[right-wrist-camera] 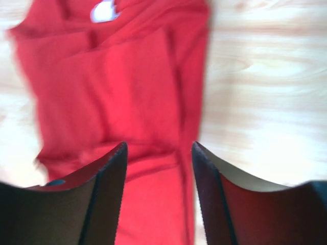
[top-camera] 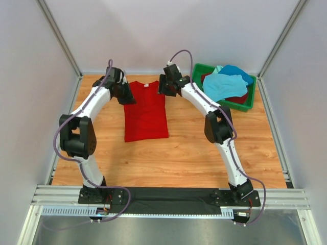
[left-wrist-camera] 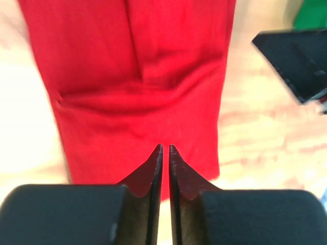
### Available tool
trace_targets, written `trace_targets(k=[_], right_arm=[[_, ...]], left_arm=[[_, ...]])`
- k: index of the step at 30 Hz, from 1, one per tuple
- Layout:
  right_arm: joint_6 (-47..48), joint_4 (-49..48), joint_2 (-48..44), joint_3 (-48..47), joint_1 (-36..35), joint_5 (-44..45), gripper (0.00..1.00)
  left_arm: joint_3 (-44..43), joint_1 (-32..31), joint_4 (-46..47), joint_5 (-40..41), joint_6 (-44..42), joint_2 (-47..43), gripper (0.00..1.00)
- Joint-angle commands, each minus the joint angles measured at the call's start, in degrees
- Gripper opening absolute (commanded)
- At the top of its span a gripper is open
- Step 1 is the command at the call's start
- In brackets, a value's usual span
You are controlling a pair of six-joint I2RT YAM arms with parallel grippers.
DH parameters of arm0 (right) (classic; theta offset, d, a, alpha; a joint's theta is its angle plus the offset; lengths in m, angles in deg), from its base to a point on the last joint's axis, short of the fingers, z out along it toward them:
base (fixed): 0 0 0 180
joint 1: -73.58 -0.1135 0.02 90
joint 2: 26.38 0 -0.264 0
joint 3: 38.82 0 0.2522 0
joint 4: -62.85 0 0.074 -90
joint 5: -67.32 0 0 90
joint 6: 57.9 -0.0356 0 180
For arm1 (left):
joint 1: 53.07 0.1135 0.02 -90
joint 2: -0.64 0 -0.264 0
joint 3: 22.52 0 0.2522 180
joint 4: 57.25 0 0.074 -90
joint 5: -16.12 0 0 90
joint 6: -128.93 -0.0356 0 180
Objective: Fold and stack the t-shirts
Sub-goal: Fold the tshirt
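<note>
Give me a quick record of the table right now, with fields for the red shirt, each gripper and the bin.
red t-shirt: flat on the table, sides folded in to a long strip, collar at the far end
left gripper: at the shirt's far left shoulder, jaws almost shut, nothing between them
right gripper: at the far right shoulder, open, empty
green bin: far right corner, holding the turquoise shirt, blue shirt and dark red shirt in a loose heap

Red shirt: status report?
Left gripper nearly shut, empty. Right gripper open, empty. Red t-shirt lying flat, sides folded in. Nothing lying on it.
</note>
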Motion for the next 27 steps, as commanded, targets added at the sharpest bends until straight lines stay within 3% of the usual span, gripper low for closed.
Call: trace_targets(k=[1, 6, 7, 10, 14, 27], right_arm=[[0.24, -4.07, -8.59, 6.83, -1.93, -7.62, 0.57], [-3.00, -9.44, -9.21, 12.65, -1.84, -28.95, 0.50], [-4.23, -10.49, -8.69, 13.26, -1.84, -31.07, 0.38], [-6.69, -14.44, -8.33, 16.95, -2.02, -37.40, 0.21], [-8.98, -20.34, -6.84, 21.09, -1.84, -40.92, 0.18], [-16.36, -33.96, 6.08, 19.51, 2.63, -43.74, 0.12]], left_arm=[[8.39, -0.15, 3.96, -6.22, -0.95, -1.55, 0.13], [12.97, 0.20, 11.86, -11.14, 0.28, 0.11, 0.08], [12.63, 0.38, 12.22, -12.36, 0.98, 1.42, 0.07], [11.74, 0.64, 13.98, -13.86, 2.47, 3.88, 0.06], [11.39, 1.08, 16.44, -15.54, 3.71, 7.67, 0.06], [5.16, 6.53, 23.91, -21.86, 5.29, 19.62, 0.05]])
